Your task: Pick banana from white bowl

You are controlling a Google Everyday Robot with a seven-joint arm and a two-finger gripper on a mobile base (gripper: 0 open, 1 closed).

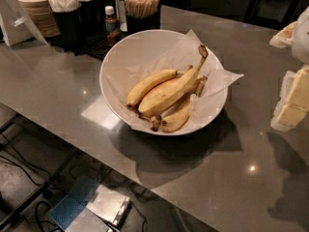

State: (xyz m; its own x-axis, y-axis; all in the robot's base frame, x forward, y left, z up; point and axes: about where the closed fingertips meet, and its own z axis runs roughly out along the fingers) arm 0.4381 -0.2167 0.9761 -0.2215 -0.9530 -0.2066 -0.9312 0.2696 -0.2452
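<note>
The white bowl (110, 57) sits tilted on the grey counter, lined with crinkled white paper. At least four bananas lie in it. The banana (169, 93) is the longest and thickest; it lies across the middle, and its curved stem ends in a dark tip at the upper right. A slimmer banana (147, 85) lies to its left, and a short stubby one (177, 117) lies below it. My gripper (292, 98) shows at the right edge of the view, pale and partly cut off, well to the right of the bowl and touching nothing.
At the back of the counter stand black holders with wooden stirrers (141, 4) and white packets (65, 4), a small bottle (111, 21) and a stack of paper cups (36, 8). The counter's front edge (72, 146) runs diagonally; below it is floor with cables.
</note>
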